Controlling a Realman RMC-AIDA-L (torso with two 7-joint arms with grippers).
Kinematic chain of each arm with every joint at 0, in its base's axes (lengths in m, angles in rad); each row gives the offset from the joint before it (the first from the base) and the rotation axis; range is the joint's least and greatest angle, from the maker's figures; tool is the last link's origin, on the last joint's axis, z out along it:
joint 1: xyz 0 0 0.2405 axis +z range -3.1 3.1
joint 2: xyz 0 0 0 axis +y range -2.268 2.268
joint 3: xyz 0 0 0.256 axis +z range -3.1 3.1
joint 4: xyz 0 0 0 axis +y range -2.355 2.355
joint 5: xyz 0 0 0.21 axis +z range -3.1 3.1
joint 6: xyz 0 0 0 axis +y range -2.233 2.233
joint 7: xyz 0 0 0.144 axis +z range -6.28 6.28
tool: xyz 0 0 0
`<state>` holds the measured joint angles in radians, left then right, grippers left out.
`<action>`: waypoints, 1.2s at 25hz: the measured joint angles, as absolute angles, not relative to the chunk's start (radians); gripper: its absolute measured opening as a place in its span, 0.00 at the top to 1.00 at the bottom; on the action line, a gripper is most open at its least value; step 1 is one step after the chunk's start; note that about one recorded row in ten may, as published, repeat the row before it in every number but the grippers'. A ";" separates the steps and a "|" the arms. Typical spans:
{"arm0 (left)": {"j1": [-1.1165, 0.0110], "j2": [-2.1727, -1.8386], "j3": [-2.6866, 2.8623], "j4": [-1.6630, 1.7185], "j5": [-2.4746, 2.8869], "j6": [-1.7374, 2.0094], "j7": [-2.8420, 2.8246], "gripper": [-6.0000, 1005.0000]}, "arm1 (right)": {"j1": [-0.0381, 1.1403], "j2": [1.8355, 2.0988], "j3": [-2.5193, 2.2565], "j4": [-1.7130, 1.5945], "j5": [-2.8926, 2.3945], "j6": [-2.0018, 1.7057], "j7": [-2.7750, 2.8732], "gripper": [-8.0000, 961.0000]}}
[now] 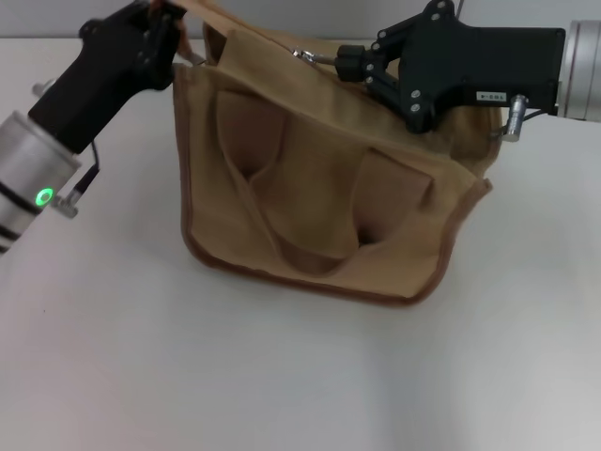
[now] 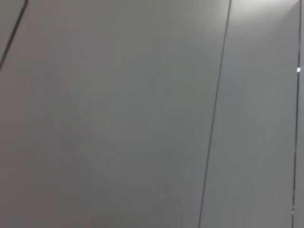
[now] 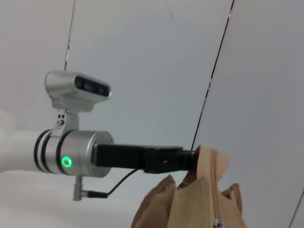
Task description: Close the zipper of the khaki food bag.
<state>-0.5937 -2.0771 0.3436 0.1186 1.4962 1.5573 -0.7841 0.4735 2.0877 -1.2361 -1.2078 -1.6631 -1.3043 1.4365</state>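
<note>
The khaki food bag (image 1: 319,188) stands on the white table with its two strap handles hanging down the near side. My left gripper (image 1: 167,13) is at the bag's far left top corner, shut on the fabric end there. In the right wrist view the same left gripper (image 3: 192,160) pinches the raised end of the bag (image 3: 209,199). My right gripper (image 1: 340,60) reaches in from the right above the bag's top. It is shut on the small silver pull (image 1: 303,54) of the zipper (image 3: 216,209). The left wrist view shows only a wall.
White table (image 1: 300,376) surrounds the bag on the near side and on both flanks. Behind the bag is a pale panelled wall (image 3: 142,57) with thin dark seams. The left arm's wrist camera (image 3: 78,90) and green light (image 1: 43,197) show.
</note>
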 joint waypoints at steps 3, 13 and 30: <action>-0.564 -2.077 0.343 0.118 1.490 1.551 -0.777 0.93 | 0.469 2.088 -1.231 -1.212 -1.662 -1.308 1.438 0.99; -0.495 -2.076 0.309 0.118 1.477 1.534 -0.776 0.93 | 0.431 2.087 -1.209 -1.217 -1.661 -1.312 1.455 1.00; -0.465 -2.075 0.309 0.117 1.477 1.532 -0.778 0.92 | 0.292 2.085 -1.147 -1.229 -1.620 -1.376 1.487 1.00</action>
<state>-0.4653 -2.0754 0.3092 0.1166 1.4771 1.5324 -0.7775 0.2922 2.0851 -1.1474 -1.2285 -1.6201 -1.3761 1.4872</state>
